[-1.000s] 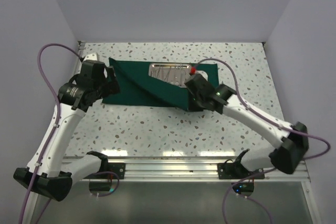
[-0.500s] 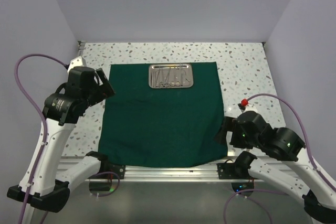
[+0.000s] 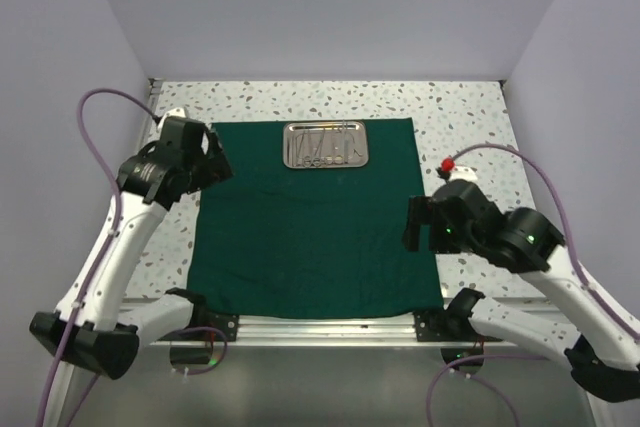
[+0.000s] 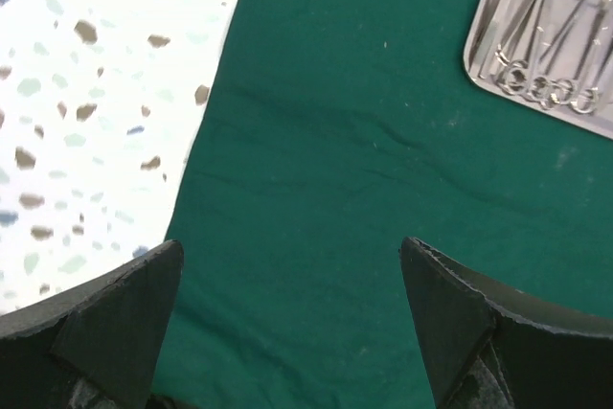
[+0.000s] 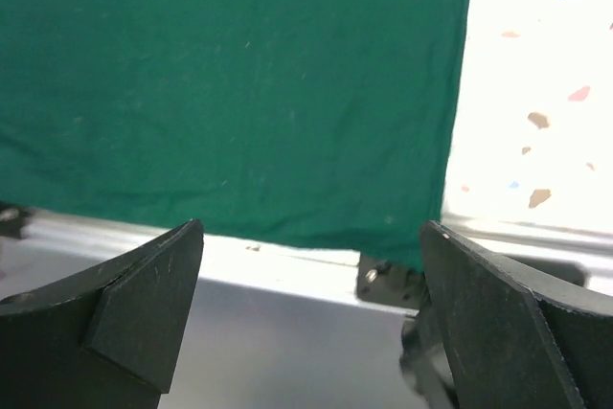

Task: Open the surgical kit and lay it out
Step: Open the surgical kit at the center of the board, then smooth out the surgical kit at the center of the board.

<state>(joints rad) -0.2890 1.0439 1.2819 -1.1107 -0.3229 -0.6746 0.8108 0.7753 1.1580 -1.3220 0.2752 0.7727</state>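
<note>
**Drape spread flat, tray on its far edge**

The dark green cloth wrap [image 3: 315, 232] lies open and flat on the speckled table [image 3: 470, 117], its near edge reaching the metal rail [image 3: 330, 327]. The steel tray [image 3: 327, 145] sits on the middle of the cloth's far edge, with slim steel instruments [image 4: 546, 35] lying inside it. My left gripper [image 4: 292, 270] hovers over the cloth's left edge near the far corner, jaws wide apart and empty. My right gripper [image 5: 311, 232] hangs above the near-right corner, jaws likewise spread and empty.

A white tabletop [image 3: 470, 107] flecked with brown and blue is showing at the back and along both sides. Pale walls [image 3: 320, 7] are closing it in on three sides, and a metal rail [image 3: 330, 330] is running along its near edge.
</note>
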